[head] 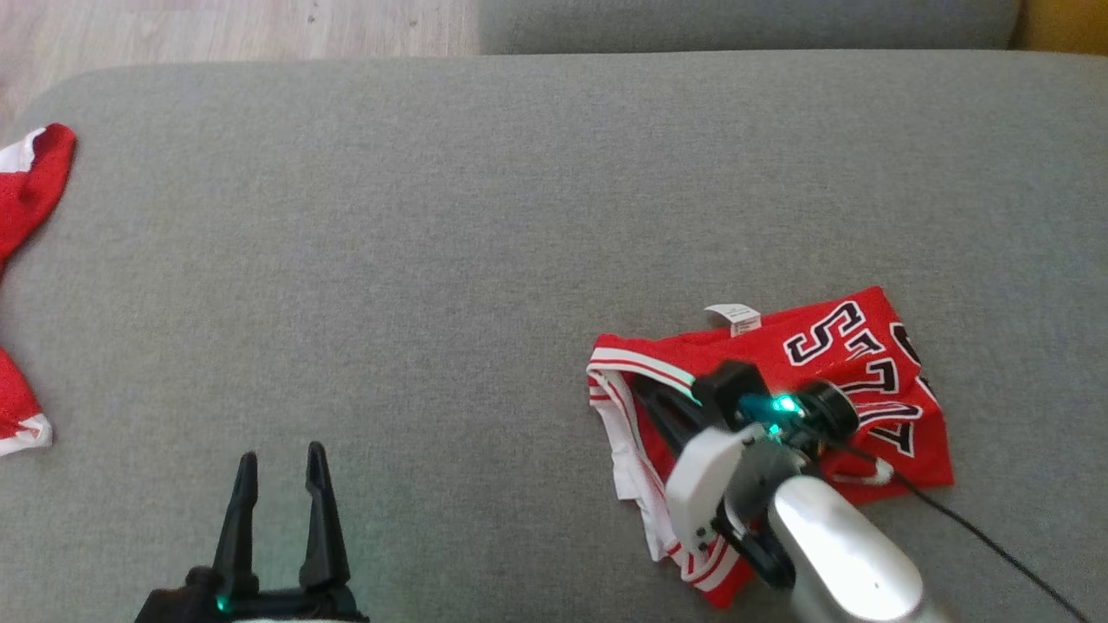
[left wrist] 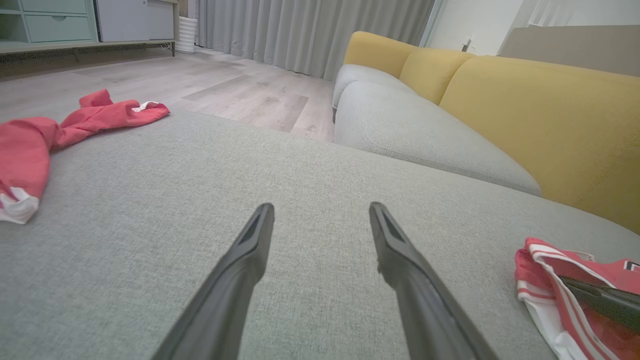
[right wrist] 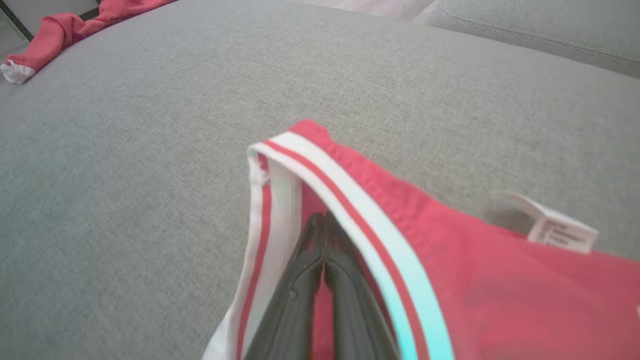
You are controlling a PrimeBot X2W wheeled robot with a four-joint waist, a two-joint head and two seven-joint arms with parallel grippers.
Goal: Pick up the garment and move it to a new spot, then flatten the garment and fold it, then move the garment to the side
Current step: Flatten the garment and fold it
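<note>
1. The grey sofa cushion (head: 433, 216) is carrying the garment (head: 762, 346), which is lying crumpled and half-folded.
2. The right tool (right wrist: 322, 225) is pushing its shut, empty fingers into the garment's opening, between the layers.
3. Next it is probably opening its fingers inside the garment — layers spreading apart.
4. The left tool (head: 281, 459) is hovering well left of the garment, fingers apart.
5. Another red cloth (head: 30, 182) is lying far left of the garment — likely no obstacle.
</note>
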